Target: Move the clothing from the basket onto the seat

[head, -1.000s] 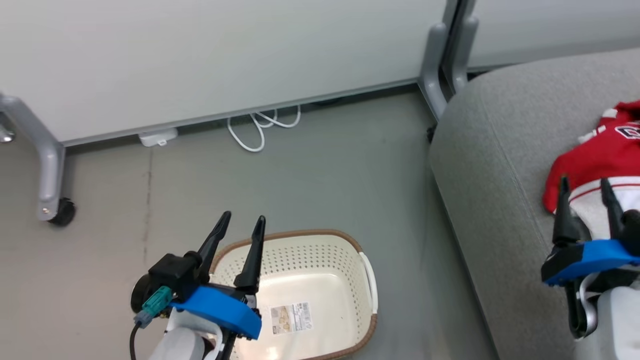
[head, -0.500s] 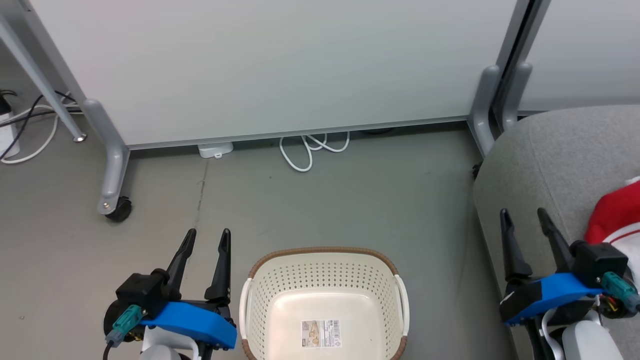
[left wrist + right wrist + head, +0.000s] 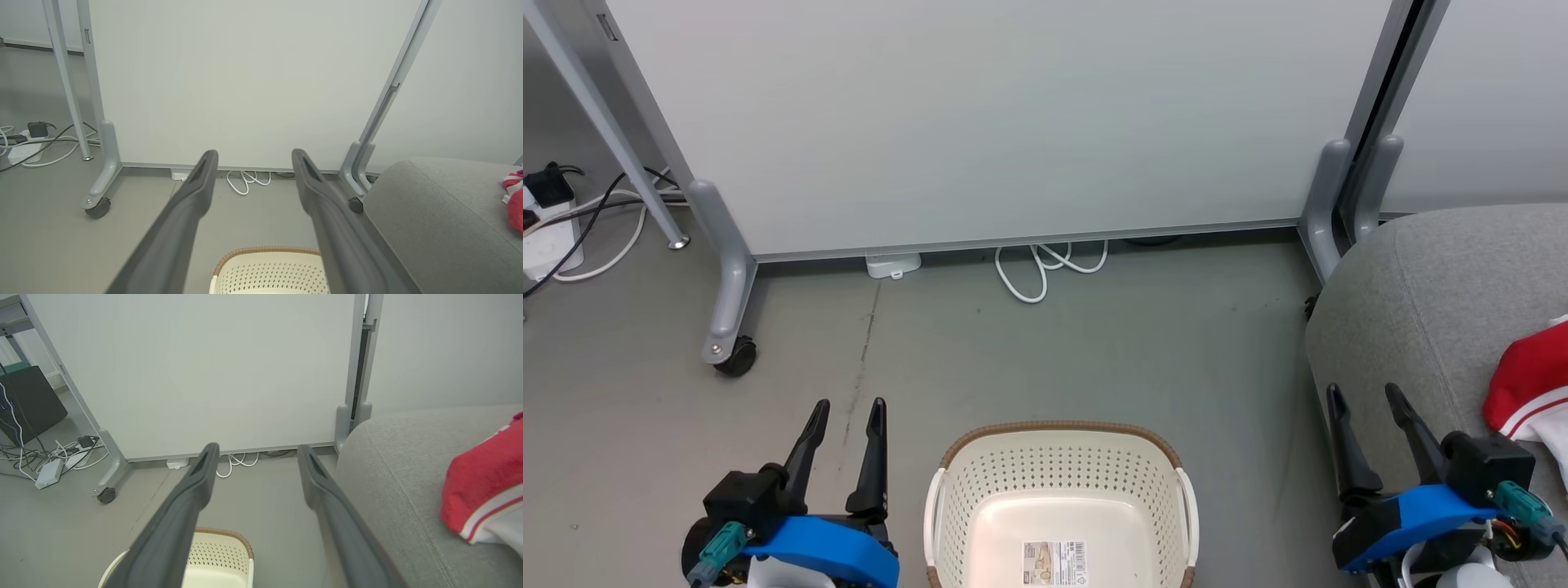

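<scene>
Red clothing (image 3: 1521, 384) lies on the grey seat (image 3: 1413, 294), basket (image 3: 1058, 478) on floor (image 3: 1094, 351)

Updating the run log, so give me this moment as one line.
clothing: lying on seat | basket: no clothing in visible part | left gripper: open, holding nothing | right gripper: open, holding nothing

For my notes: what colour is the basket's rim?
The basket's rim is brown, woven-look; the head view shows it best.
</scene>
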{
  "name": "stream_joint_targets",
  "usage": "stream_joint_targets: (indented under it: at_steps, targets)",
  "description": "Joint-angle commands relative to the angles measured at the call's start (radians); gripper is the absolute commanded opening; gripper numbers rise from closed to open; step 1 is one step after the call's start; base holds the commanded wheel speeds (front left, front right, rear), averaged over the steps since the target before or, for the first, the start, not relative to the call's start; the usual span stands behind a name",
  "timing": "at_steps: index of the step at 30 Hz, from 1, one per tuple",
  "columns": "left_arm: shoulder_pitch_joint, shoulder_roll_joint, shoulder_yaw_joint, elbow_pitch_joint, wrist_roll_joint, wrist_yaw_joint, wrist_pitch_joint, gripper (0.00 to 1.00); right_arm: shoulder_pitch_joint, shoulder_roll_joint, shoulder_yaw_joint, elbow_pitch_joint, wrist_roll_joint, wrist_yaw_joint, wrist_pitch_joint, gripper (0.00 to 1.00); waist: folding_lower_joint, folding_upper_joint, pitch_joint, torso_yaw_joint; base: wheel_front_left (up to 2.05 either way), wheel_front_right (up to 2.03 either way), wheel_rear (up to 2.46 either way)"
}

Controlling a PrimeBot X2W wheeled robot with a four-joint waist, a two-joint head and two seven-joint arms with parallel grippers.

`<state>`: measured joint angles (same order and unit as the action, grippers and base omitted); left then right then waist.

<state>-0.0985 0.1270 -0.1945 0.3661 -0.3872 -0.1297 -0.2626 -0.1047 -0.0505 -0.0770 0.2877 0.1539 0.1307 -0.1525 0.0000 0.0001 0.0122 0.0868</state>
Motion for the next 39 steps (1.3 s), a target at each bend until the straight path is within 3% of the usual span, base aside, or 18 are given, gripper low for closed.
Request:
stream_joint_targets:
  at_steps: [1,18,19,30,39]
  targets:
    - [0.009,0.001,0.007,0.003,0.003,-0.001,-0.003,1.0,0.018,0.0,0.0,-0.006,0.006,0.0,0.001,1.0,0.0,-0.0001,-0.002,-0.003,0.0,0.0,0.0]
    - [0.012,0.001,-0.008,0.02,-0.007,-0.001,-0.003,1.0,0.032,0.0,0.016,-0.015,0.027,0.0,0.003,1.0,0.0,-0.0001,-0.001,-0.015,0.0,0.0,0.0]
    - [0.012,-0.001,-0.008,0.02,-0.007,0.0,0.0,0.0,0.016,0.0,0.014,-0.012,0.019,0.0,0.006,0.0,0.0001,-0.0001,-0.001,-0.015,0.0,0.0,0.0]
    - [0.088,-0.015,-0.013,0.098,-0.017,0.0,0.009,0.0,0.053,0.008,0.013,0.077,0.026,0.0,0.01,0.0,0.0001,-0.0001,-0.001,-0.016,0.0,0.0,0.0]
    - [0.075,-0.02,0.024,0.07,-0.169,0.0,0.052,0.0,0.044,0.007,0.006,0.062,0.203,0.0,0.042,0.0,0.0001,-0.0001,-0.002,-0.021,0.0,0.0,0.0]
